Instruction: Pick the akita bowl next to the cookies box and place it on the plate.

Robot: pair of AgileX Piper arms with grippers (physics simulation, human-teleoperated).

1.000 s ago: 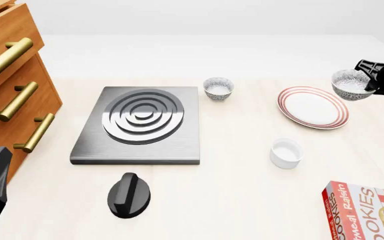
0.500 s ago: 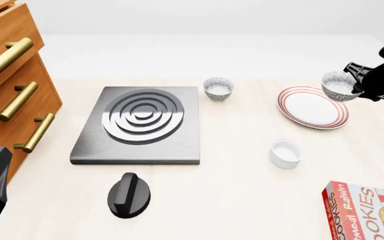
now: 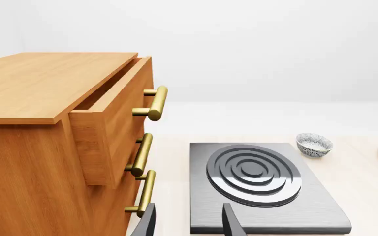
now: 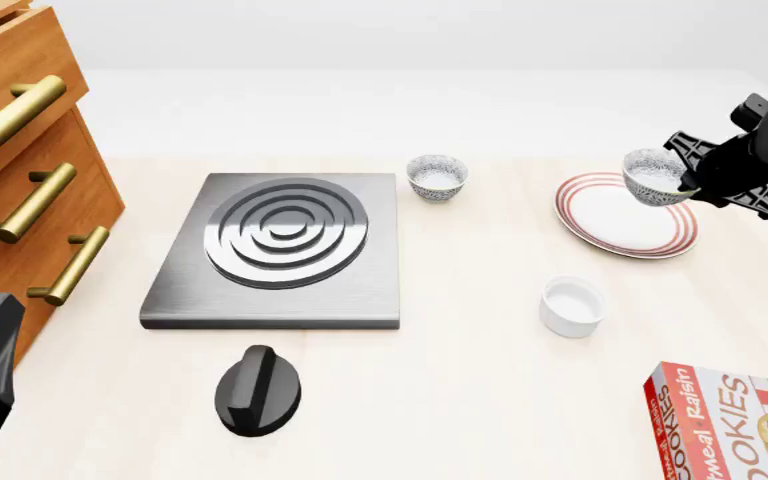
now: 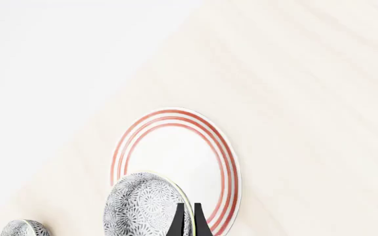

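Cookies box (image 4: 735, 420) lay at the counter's (image 4: 491, 400) near right corner. Farther back, the right end effector (image 4: 684, 180) pinched the akita bowl (image 4: 654, 176) by its rim (tilted) above the plate (image 4: 624, 215). The left end effector (image 3: 187, 223) hung released.

Orange-brown wooden drawer cabinet (image 4: 17, 150): we are seeing matt grain, brassy handles.
Square grey metal burner slab (image 4: 277, 250): brushed sheen.
Pale wooden table (image 4: 464, 400): smooth, matt.
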